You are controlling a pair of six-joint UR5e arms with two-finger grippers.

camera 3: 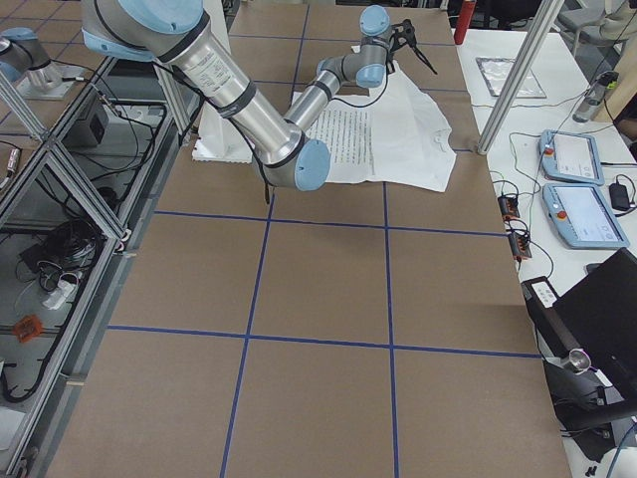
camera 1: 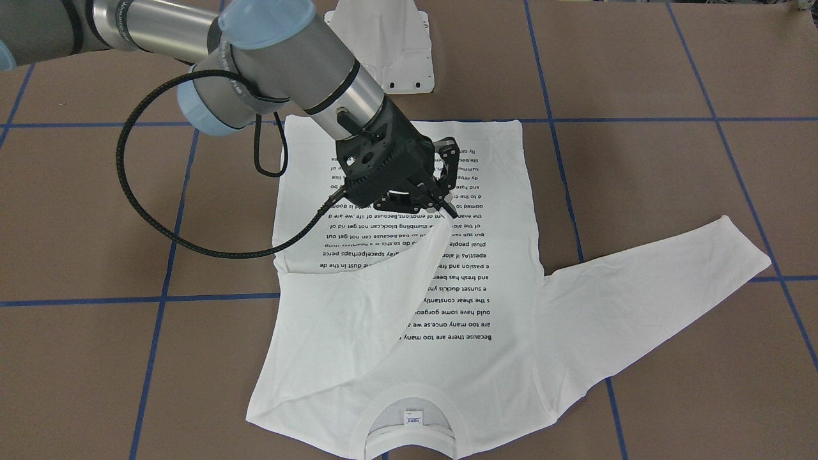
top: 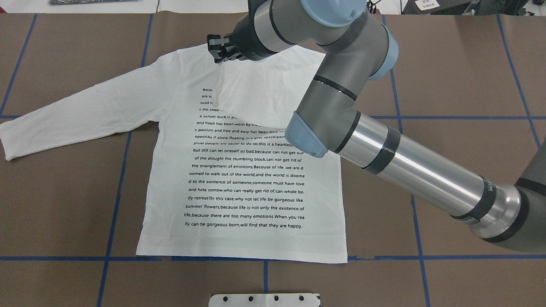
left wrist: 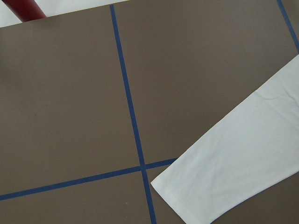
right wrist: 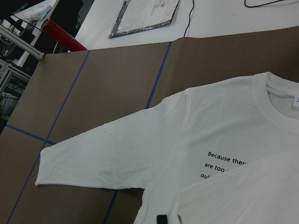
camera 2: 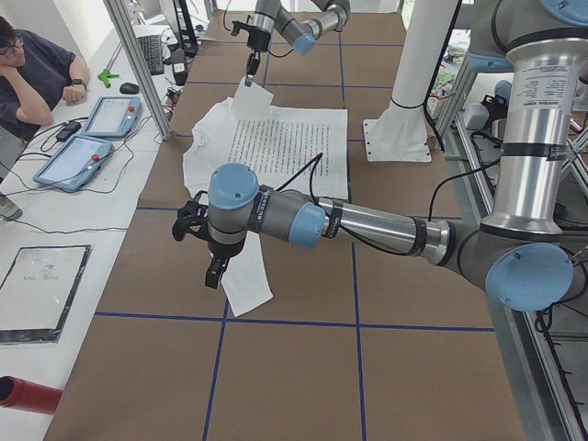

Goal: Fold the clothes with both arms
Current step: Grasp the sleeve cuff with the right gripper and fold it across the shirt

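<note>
The white long-sleeved T-shirt (camera 1: 358,332) lies flat on the brown table with its black text up and its neck (camera 1: 409,391) at the far edge from the robot. My right gripper (camera 1: 445,211) is shut on the cuff of one sleeve (camera 1: 415,268) and holds it lifted over the printed chest. The other sleeve (top: 64,115) lies stretched out flat. In the exterior left view my left gripper (camera 2: 216,271) hangs above that sleeve's cuff (left wrist: 224,177), and I cannot tell whether it is open or shut.
A white pedestal base (camera 1: 390,45) stands at the robot's edge of the table. Blue tape lines (top: 115,179) cross the brown surface. A person (camera 2: 37,73) sits beside two tablets (camera 2: 92,138) on the side bench. A red cylinder (left wrist: 23,8) lies past the table edge.
</note>
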